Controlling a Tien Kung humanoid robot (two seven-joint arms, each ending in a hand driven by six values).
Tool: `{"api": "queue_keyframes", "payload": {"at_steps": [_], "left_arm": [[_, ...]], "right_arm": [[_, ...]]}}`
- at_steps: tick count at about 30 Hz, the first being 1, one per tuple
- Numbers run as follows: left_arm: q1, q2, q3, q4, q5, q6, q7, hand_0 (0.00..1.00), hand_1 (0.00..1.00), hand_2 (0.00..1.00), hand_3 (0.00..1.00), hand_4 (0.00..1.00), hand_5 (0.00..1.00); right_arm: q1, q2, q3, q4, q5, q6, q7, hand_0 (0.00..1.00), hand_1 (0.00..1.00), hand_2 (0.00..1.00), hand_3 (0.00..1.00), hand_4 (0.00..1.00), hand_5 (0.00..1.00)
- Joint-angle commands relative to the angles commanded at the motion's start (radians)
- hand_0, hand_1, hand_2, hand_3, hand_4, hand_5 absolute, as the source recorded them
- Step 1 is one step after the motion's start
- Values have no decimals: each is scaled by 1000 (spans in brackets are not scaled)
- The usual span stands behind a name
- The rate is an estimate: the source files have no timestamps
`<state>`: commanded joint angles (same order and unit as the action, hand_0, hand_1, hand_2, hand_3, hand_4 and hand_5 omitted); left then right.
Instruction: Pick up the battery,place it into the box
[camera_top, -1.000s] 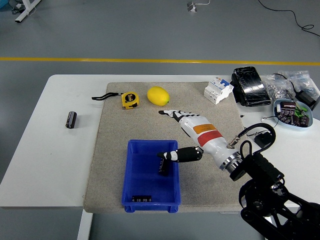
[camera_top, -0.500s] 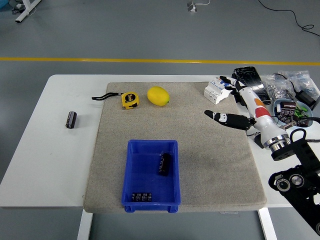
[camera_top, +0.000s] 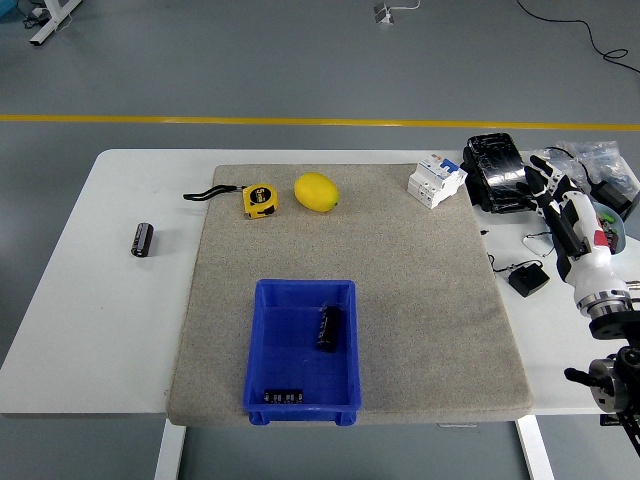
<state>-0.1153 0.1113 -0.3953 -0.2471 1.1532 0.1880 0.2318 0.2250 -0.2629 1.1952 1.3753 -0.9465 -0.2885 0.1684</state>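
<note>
The blue box (camera_top: 301, 349) sits near the front edge of the grey mat (camera_top: 400, 300), left of its middle, and a black cylindrical battery (camera_top: 327, 327) lies on its side on the box floor toward the right wall; the placement looks done for this one. A small dark object lies on the box floor by the front wall, its pale marks too small to read. At the table's right edge the right hand (camera_top: 562, 200) is raised over the white table (camera_top: 90, 330), clear of the mat, fingers spread and holding nothing; the left arm is not in view. A second black battery (camera_top: 143, 239) lies on the bare table near its left edge, well apart from the mat. Judged by shape, either cell is rigid, smooth, fairly dense and prone to roll; a pinch across the middle of the barrel should serve. Toward the mat's far edge lie a yellow tape measure (camera_top: 261, 199), its face marking unreadable, and just beside it a lemon (camera_top: 316, 191). At the far right corner stands a white circuit breaker (camera_top: 437, 180), print illegible.
</note>
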Motion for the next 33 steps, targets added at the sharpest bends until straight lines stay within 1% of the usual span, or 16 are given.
{"api": "queue_keyframes", "payload": {"at_steps": [2,3,4,7,10,18,33], "left_arm": [[-3,-1,0,0,2,-1,-1,686,664,708,621,638,650],[-3,-1,0,0,2,-1,-1,686,664,708,621,638,650],[-4,-2,-1,0,3,-1,-1,686,664,709,621,638,651],[-6,-5,-5,1,8,-1,-1,686,664,709,621,638,651],[-9,-7,-3,1,6,0,-4,685,664,708,620,637,651],[-20,-11,9,0,-6,8,-8,685,664,708,621,636,650],[-29,-13,13,-2,-5,8,-8,685,665,709,622,636,650]], "right_arm": [[-12,4,-9,-7,51,10,4,842,833,863,892,998,998],[-17,7,-13,-10,61,13,7,842,833,863,892,998,998],[-22,12,-16,-13,67,16,10,875,855,876,917,998,998],[-35,26,-19,-21,73,24,20,875,855,876,917,998,998],[-41,33,-16,-20,70,28,26,876,856,879,912,998,998],[-50,35,3,-1,45,28,24,871,853,879,913,998,998],[-48,42,19,3,26,25,20,868,855,878,912,998,998]]}}
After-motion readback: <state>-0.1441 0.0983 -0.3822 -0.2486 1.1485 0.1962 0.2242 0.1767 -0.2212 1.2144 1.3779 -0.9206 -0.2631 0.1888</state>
